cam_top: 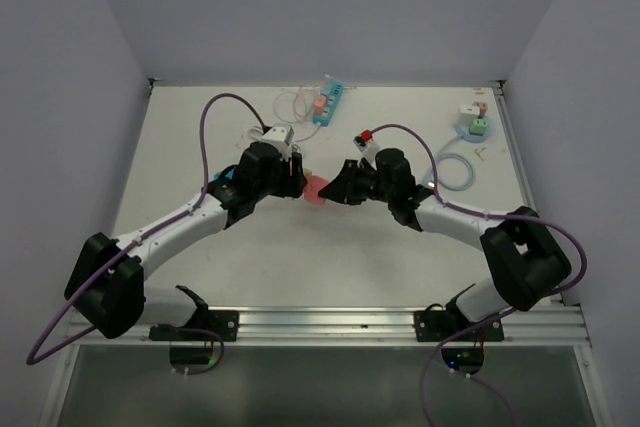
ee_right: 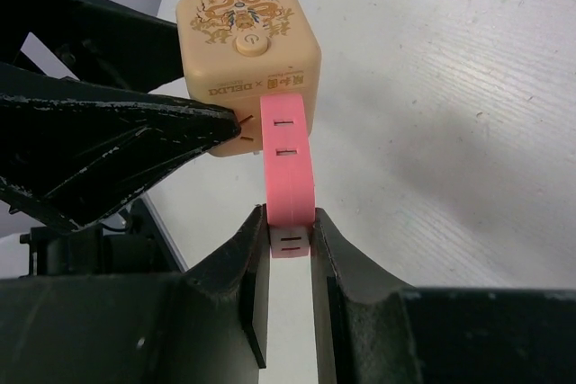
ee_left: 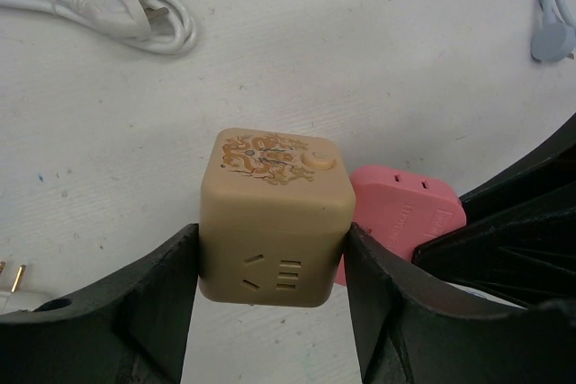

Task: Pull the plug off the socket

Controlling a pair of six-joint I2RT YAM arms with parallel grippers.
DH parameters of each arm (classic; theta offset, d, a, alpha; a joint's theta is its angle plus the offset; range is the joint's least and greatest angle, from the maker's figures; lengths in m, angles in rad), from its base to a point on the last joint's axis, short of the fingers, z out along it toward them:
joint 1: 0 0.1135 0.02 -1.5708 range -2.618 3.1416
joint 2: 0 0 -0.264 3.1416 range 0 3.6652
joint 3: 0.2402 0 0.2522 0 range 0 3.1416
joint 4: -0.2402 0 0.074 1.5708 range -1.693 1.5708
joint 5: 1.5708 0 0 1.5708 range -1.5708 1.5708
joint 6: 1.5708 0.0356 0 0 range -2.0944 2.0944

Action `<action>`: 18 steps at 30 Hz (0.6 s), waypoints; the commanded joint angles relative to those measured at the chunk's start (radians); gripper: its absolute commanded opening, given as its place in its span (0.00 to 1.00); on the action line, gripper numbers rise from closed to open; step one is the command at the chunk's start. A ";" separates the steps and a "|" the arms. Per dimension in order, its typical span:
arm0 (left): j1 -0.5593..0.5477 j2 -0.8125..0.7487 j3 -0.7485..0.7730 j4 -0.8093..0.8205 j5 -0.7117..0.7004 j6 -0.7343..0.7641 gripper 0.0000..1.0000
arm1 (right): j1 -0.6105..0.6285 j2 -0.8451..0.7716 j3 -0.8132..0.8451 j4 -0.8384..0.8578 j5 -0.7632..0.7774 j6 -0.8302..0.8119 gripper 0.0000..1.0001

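A tan cube socket (ee_left: 274, 213) with a gold dragon print on top is clamped between my left gripper's (ee_left: 270, 254) fingers, above the white table. It also shows in the right wrist view (ee_right: 247, 33). A flat pink plug (ee_right: 288, 159) sits against the cube's side, with no gap showing. My right gripper (ee_right: 290, 231) is shut on the plug's near end. In the top view the left gripper (cam_top: 290, 179) and the right gripper (cam_top: 338, 187) meet mid-table, with the pink plug (cam_top: 316, 190) between them. The cube is mostly hidden there.
A blue power strip (cam_top: 328, 105) with a coiled white cable (ee_left: 117, 6) lies at the back. A red-and-white camera mount sits behind the right gripper. A light blue cable (cam_top: 455, 169) and small adapters (cam_top: 478, 125) are at the back right.
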 commanded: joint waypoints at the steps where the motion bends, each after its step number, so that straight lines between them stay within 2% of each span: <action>1: 0.043 -0.047 -0.002 0.068 -0.123 0.000 0.00 | 0.001 -0.037 0.016 -0.050 0.000 -0.050 0.00; 9: 0.106 -0.094 -0.049 0.048 -0.270 0.000 0.00 | -0.001 -0.120 0.008 -0.149 0.001 -0.111 0.00; 18: 0.120 -0.148 -0.026 -0.035 -0.423 -0.031 0.00 | -0.006 -0.153 0.005 -0.231 -0.023 -0.167 0.00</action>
